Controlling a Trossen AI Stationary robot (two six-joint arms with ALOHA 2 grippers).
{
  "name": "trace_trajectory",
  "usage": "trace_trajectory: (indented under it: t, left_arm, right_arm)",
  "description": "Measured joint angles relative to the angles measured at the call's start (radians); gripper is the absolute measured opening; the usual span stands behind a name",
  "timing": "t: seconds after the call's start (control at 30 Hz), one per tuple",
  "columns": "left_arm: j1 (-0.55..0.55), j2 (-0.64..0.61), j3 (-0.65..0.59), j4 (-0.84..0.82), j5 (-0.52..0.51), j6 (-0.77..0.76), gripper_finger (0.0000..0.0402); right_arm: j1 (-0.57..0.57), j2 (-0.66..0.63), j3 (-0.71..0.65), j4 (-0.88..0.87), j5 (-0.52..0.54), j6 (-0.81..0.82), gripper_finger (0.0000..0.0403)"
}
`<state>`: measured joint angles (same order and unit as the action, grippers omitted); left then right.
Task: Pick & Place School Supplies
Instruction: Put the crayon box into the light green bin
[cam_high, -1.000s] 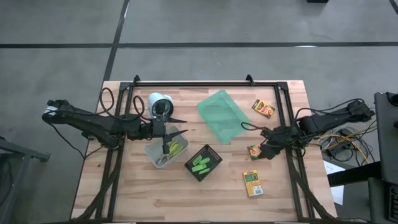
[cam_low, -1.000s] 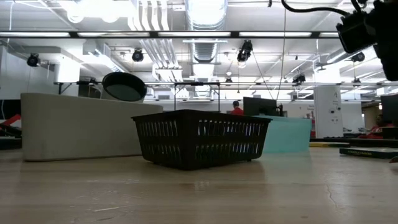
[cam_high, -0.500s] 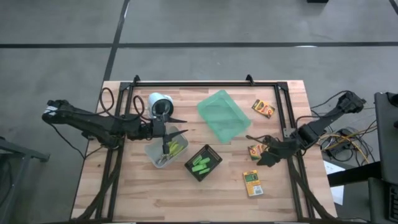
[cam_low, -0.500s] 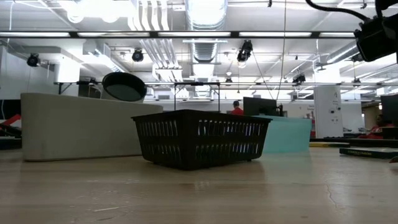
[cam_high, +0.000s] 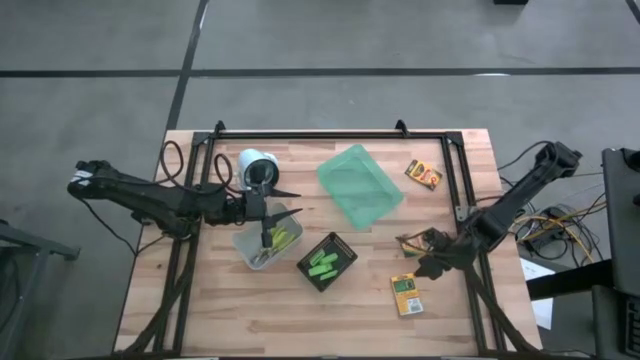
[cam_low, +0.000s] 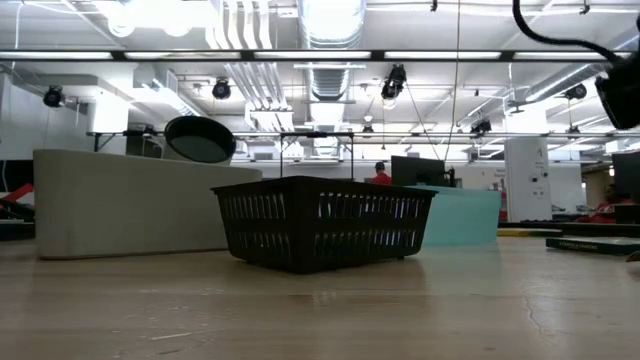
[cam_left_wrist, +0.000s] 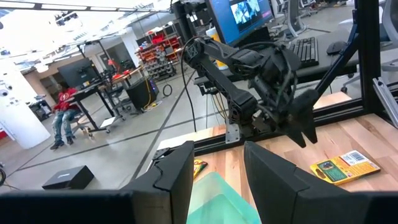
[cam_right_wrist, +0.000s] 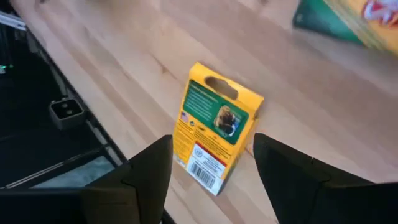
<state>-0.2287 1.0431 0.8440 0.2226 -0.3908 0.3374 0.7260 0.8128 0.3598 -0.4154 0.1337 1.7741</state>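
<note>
Three yellow-and-green crayon boxes lie flat on the wooden table: one far right (cam_high: 423, 175), one mid right (cam_high: 413, 240), one near right (cam_high: 405, 295). My right gripper (cam_high: 423, 267) hangs open, slanting down just above the near box (cam_right_wrist: 214, 127), with a finger standing on either side of the box and touching nothing. Green markers (cam_high: 322, 264) lie in a black box. My left gripper (cam_high: 268, 205) waits open and level over a clear bin (cam_high: 262, 245) that holds scissors and green sticks. Nothing shows between the left gripper's (cam_left_wrist: 217, 149) fingers.
A translucent green tray (cam_high: 360, 185) lies at the table's middle far side, and a white cup (cam_high: 258, 168) stands beside the left arm. A black frame (cam_high: 330, 135) rims the table. Bare wood lies along the near edge. The black box (cam_low: 320, 225) fills the low view's middle.
My right gripper has swung from beside the mid-right crayon box toward the table's near edge and sunk lower, and it now hangs over the near-right box. The crayon boxes have stayed where they were.
</note>
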Motion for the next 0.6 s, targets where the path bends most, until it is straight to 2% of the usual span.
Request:
trace_trajectory:
  t: [0.17, 0.6]
  left_arm:
    - [0.000, 0.000, 0.000, 0.000, 0.000, 0.000, 0.0147]
    - [0.000, 0.000, 0.000, 0.000, 0.000, 0.000, 0.0147]
  right_arm:
    - [0.017, 0.049, -0.040, 0.100, 0.000, 0.026, 0.0221]
    - [0.015, 0.160, -0.037, 0.142, 0.026, 0.131, 0.0221]
